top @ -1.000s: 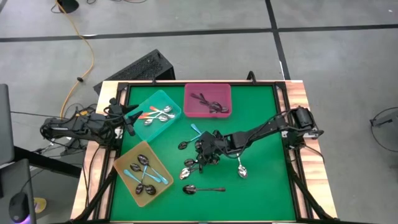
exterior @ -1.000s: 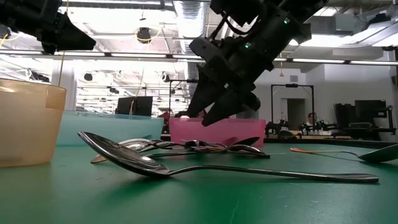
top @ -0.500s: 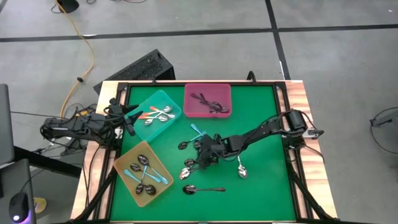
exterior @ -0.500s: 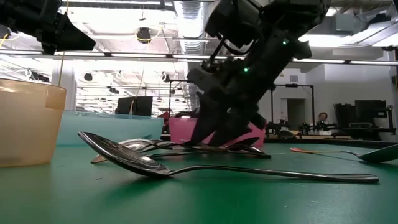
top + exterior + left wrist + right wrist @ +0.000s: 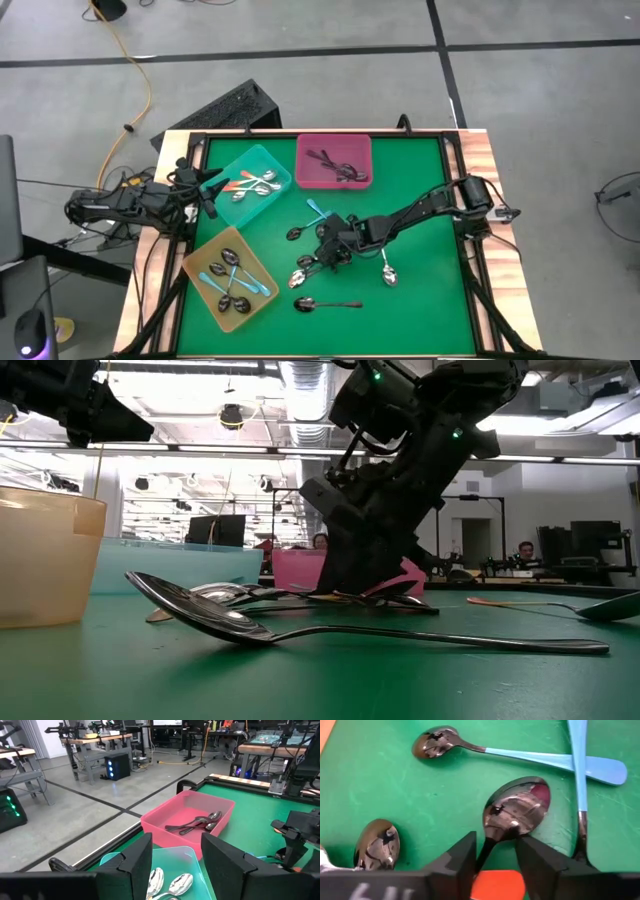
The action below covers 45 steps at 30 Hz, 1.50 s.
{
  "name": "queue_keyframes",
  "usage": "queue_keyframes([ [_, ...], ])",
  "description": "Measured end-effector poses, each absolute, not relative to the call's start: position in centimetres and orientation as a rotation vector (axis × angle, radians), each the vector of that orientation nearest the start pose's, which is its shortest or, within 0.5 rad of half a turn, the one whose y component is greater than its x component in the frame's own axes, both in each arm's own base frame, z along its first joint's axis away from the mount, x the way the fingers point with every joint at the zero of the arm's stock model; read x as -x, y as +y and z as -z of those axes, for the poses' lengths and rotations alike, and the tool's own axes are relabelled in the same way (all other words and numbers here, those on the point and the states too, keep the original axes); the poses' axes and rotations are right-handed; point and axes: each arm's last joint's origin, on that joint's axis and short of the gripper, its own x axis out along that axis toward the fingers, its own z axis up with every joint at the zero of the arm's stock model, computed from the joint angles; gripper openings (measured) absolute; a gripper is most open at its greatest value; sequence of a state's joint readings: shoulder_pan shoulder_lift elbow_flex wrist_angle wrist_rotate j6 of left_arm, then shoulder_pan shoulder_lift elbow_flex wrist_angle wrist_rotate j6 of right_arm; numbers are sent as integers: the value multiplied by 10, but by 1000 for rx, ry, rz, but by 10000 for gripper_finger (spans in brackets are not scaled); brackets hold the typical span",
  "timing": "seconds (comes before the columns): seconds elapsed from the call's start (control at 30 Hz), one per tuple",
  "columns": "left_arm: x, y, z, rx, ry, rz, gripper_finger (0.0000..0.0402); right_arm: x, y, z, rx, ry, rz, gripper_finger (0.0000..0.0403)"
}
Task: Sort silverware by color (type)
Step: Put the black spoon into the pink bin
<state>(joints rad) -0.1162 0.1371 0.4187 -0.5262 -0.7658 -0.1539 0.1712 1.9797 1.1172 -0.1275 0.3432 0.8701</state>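
My right gripper (image 5: 335,246) is low over the loose spoons in the middle of the green mat, open. In the right wrist view its fingers (image 5: 460,857) stand on either side of the thin neck of a dark-bowled spoon (image 5: 517,807) lying flat; whether they touch it I cannot tell. Two light-blue-handled spoons (image 5: 535,759) lie crossed just beyond, and another dark bowl (image 5: 377,842) lies beside them. My left gripper (image 5: 205,190) waits, open, over the teal tray's (image 5: 272,165) left edge.
The pink tray (image 5: 335,148) holds dark spoons, the teal tray orange-red-handled ones, the yellow tray (image 5: 195,262) blue-handled ones. More spoons lie on the mat: a dark one (image 5: 325,303) near the near edge, another (image 5: 388,270) right of the gripper. The mat's right half is mostly bare.
My right gripper has come down from above the spoon pile until its fingertips are at the mat, and it has tipped steeper. The spoons have stayed where they lay.
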Motion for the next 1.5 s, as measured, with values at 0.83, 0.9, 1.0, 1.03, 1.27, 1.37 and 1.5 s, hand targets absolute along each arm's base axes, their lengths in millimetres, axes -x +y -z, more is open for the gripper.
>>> queue_keyframes([
  [0.83, -65, 13, -244, 41, 175, -662, 158, -369, 40, -145, -557, 810, 574, 9],
  [0.9, -65, 13, -244, 41, 176, -661, 158, -370, 38, -155, -565, 773, 569, 9],
  [1.0, -65, 13, -244, 41, 176, -662, 158, -371, 38, -164, -546, 727, 542, 9],
  [1.03, -65, 13, -243, 42, 178, -661, 158, -373, 38, -167, -543, 702, 533, 9],
  [1.27, -65, 13, -243, 44, 180, -661, 158, -373, 34, -178, -498, 650, 528, 8],
  [1.37, -65, 13, -243, 46, 180, -661, 158, -377, 34, -184, -484, 596, 508, 8],
  [1.5, -65, 13, -243, 46, 180, -662, 158, -379, 35, -188, -482, 562, 489, 8],
])
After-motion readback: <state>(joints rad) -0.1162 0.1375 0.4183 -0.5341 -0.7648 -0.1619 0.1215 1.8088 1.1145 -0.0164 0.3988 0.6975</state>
